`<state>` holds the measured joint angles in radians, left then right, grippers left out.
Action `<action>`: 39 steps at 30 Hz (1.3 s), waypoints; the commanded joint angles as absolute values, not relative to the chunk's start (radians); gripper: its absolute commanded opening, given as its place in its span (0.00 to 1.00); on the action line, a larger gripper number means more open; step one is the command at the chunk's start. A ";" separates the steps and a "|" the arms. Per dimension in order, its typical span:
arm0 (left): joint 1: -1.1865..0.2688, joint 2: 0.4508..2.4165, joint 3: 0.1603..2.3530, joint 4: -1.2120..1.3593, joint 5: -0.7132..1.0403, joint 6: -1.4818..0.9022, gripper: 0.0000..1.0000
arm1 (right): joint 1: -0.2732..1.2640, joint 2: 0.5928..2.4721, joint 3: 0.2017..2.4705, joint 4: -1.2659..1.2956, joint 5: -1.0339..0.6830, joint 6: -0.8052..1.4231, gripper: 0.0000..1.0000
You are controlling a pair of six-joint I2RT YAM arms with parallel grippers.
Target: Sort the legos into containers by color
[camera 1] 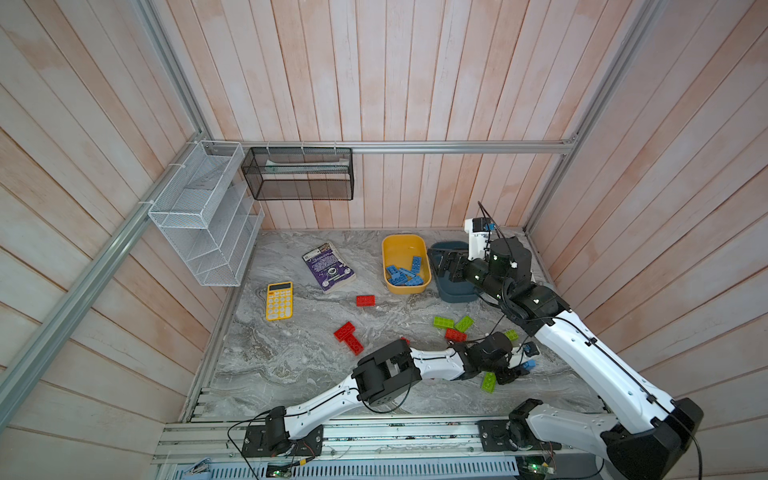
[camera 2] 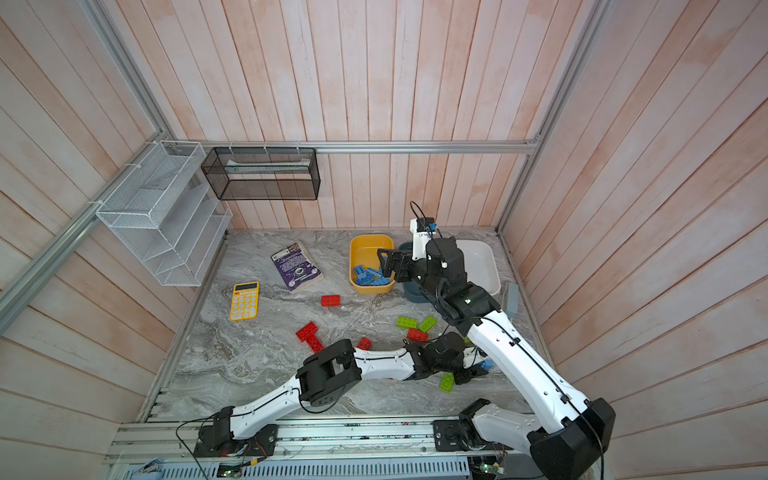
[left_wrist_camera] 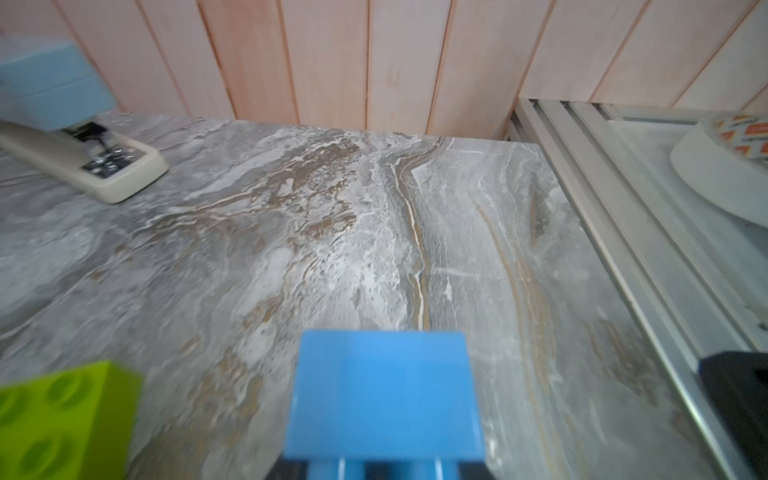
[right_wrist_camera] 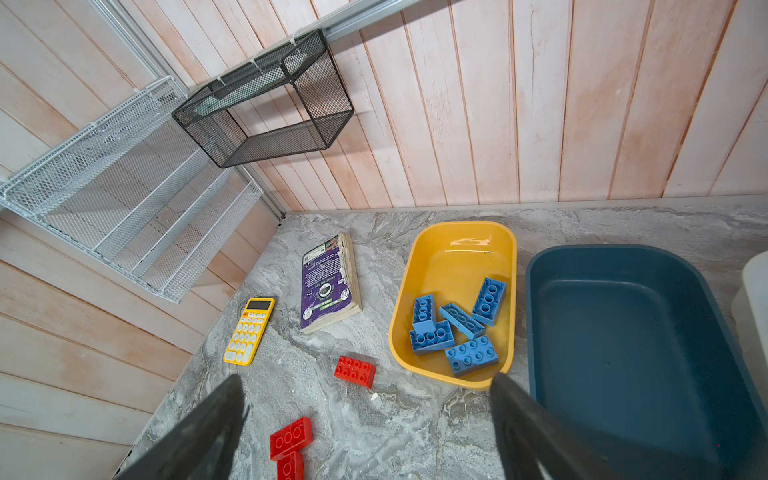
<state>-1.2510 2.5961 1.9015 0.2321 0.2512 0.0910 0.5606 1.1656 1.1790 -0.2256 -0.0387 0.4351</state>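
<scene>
Five blue bricks (right_wrist_camera: 471,355) lie in the yellow tub (right_wrist_camera: 457,245), and my right gripper (right_wrist_camera: 365,436) hangs raised close by that tub and the teal tub (right_wrist_camera: 623,332) beside it, jaws spread wide. My left gripper (camera 1: 517,370) is low at the near right of the worktop (camera 1: 291,365), pinching one more blue brick (left_wrist_camera: 384,399), with a green brick (camera 1: 489,381) just beside it. Red bricks (camera 1: 365,300) and other green bricks (camera 1: 444,322) lie loose across the middle of the worktop, and the white tub (camera 2: 478,253) stands to the right of the teal one, partly hidden by my arm.
</scene>
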 commanded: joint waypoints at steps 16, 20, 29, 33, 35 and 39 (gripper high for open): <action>-1.104 1.946 1.200 0.468 0.042 -0.023 0.32 | 0.461 1.121 1.210 -0.289 -0.020 0.432 0.92; -1.039 1.852 1.114 0.413 0.006 -0.070 0.32 | 0.385 1.113 1.197 -0.294 -0.046 0.446 0.91; -0.823 1.748 1.104 0.157 -0.051 -0.235 0.30 | 0.217 1.060 1.048 -0.245 -0.151 0.486 0.91; -0.719 1.847 1.284 -0.025 -0.006 -0.276 0.31 | 0.212 1.033 0.961 -0.227 -0.155 0.481 0.91; -0.686 1.901 1.367 -0.088 0.002 -0.273 0.31 | 0.212 1.024 0.927 -0.226 -0.154 0.472 0.91; -0.635 2.023 1.537 -0.191 0.033 -0.275 0.31 | 0.211 1.019 0.886 -0.243 -0.144 0.445 0.91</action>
<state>-0.6498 1.9545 1.4551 -0.0525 -0.0044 -0.2558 0.2142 1.0382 0.8986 -0.2474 -0.1333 0.4675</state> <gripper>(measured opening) 0.356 0.914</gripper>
